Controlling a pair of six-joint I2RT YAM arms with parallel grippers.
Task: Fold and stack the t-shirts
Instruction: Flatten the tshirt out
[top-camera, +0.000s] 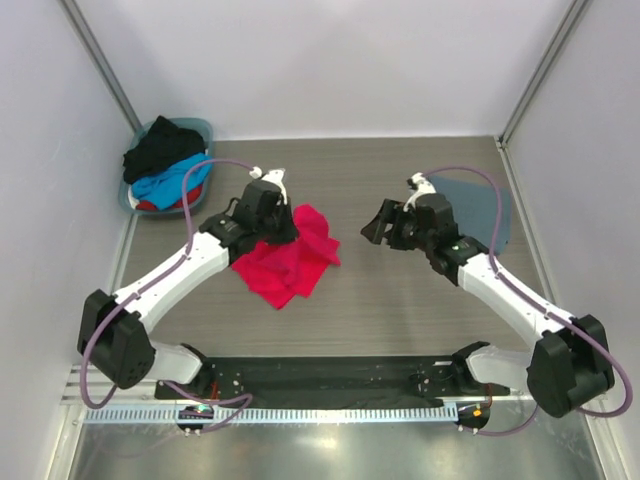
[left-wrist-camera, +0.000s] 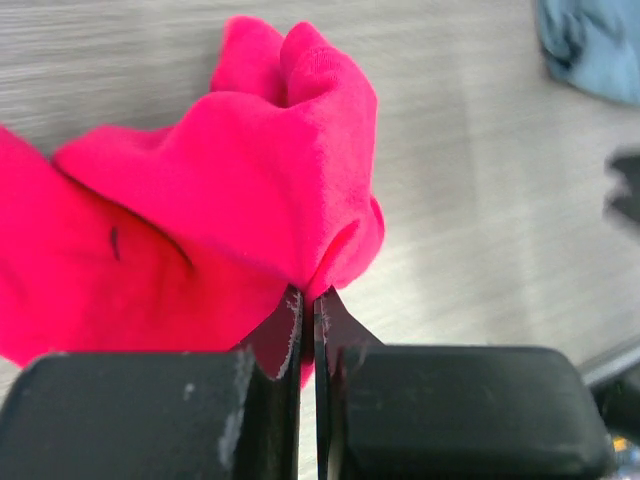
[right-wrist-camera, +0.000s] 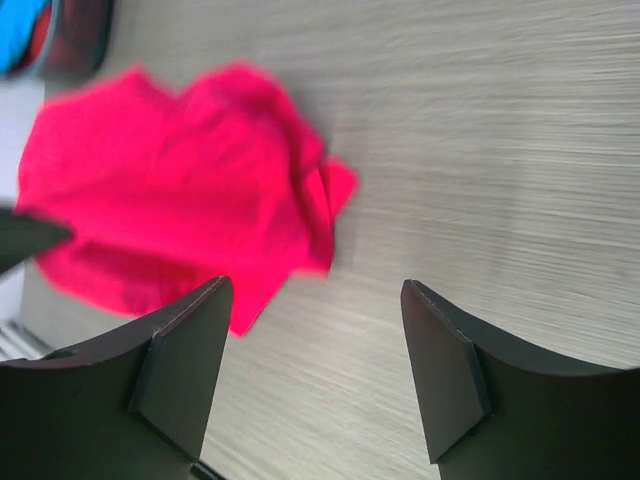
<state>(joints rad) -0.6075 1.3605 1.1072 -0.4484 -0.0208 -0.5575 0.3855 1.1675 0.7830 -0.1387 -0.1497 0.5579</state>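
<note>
A bright red-pink t-shirt (top-camera: 292, 258) lies crumpled on the table left of centre, also filling the left wrist view as the red-pink t-shirt (left-wrist-camera: 200, 210) and showing as the red-pink t-shirt (right-wrist-camera: 170, 200) in the right wrist view. My left gripper (top-camera: 281, 229) sits over its upper edge, and its jaws (left-wrist-camera: 309, 293) are shut on a pinched fold of the cloth. My right gripper (top-camera: 372, 228) hangs open to the right of the shirt, apart from it, its gap (right-wrist-camera: 315, 290) holding nothing. A slate grey-blue t-shirt (top-camera: 478, 205) lies flat at the far right, partly behind the right arm.
A blue-grey basket (top-camera: 205, 128) at the back left holds black (top-camera: 160, 148), bright blue (top-camera: 165, 185) and red cloth. Grey walls close in the table on three sides. Both arm bases stand at the near edge.
</note>
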